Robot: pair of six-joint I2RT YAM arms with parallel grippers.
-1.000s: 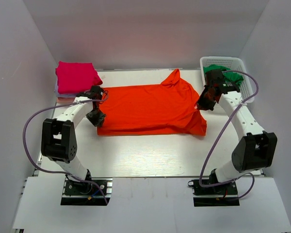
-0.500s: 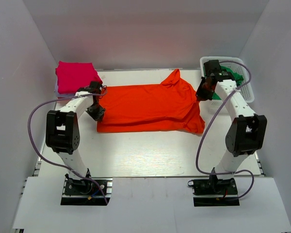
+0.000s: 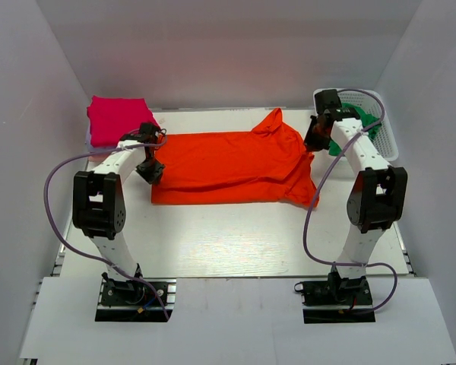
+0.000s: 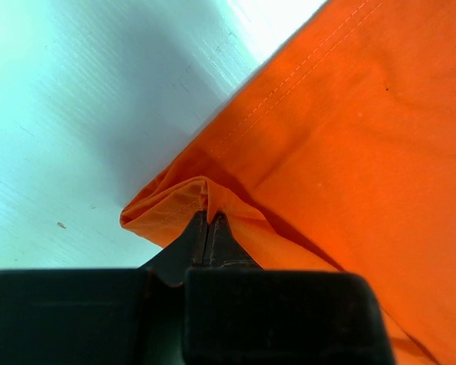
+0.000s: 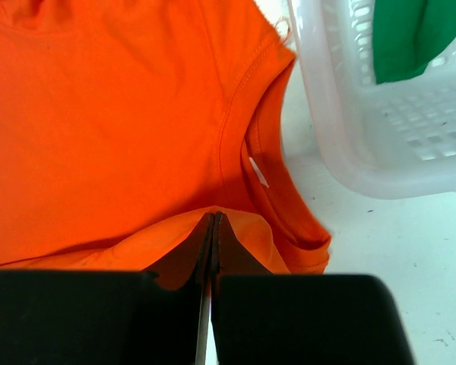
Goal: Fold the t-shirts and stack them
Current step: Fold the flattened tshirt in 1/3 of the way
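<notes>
While the orange-red t-shirt (image 3: 232, 167) lies spread across the middle of the white table (image 3: 213, 243), both arms have hold of it, one at each end. The left gripper (image 3: 151, 170) is clamped on a bunched corner at the shirt's left edge, the cloth puckered up between its closed fingers (image 4: 197, 243). The right gripper (image 3: 314, 141) pinches a raised fold at the right end, lifted off the table and close beside the white basket (image 3: 391, 141), which holds a green t-shirt (image 3: 362, 122). A folded magenta t-shirt (image 3: 118, 120) sits at the far left corner, just beyond the orange one's left end and near the left arm.
</notes>
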